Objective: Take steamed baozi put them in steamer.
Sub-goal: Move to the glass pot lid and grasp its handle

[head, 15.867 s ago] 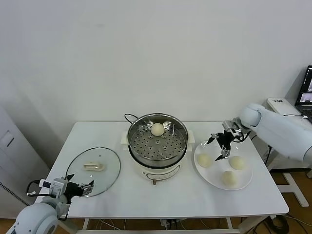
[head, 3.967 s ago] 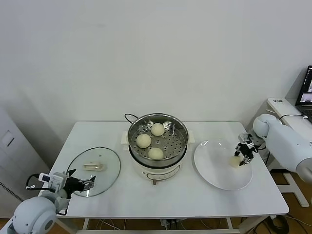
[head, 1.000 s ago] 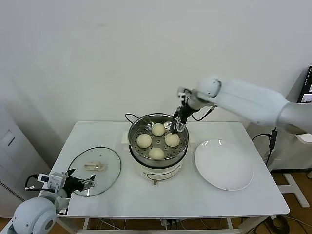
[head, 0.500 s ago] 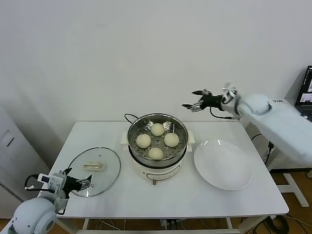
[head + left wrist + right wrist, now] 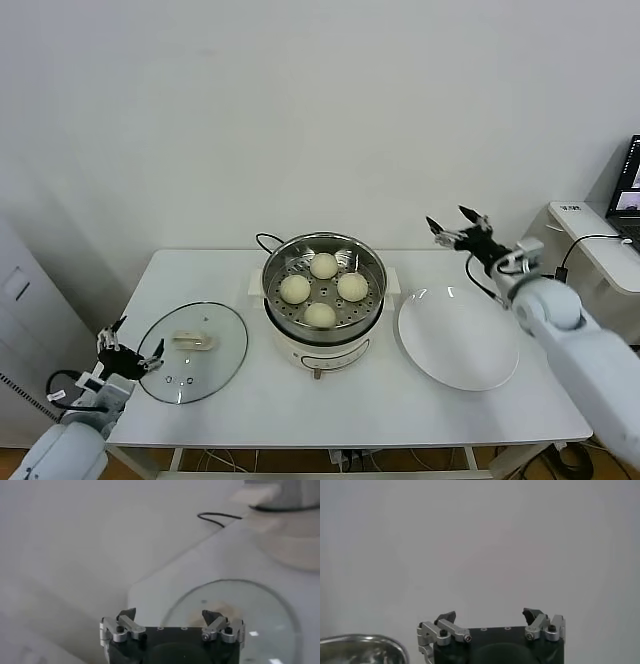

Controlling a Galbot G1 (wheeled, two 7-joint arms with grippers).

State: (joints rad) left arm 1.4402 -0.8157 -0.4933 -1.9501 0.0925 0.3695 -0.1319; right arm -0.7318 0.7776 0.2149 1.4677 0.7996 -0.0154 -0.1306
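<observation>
The left gripper [image 5: 126,343] waits low at the table's [image 5: 330,412] near left corner, fingers spread and empty. Farther back, the four steamed baozi [image 5: 320,315] sit inside the steamer [image 5: 323,262]. The right gripper [image 5: 455,226] hangs above the plate's [image 5: 460,375] far edge, released and empty.

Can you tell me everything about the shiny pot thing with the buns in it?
The steamer is a round, shiny metal basket with holes in its bottom, sitting upright on a white pot base with a black cord behind. It stands mid-table, between the glass lid and the plate. Four steamed baozi rest inside. No pincer touches it.
</observation>
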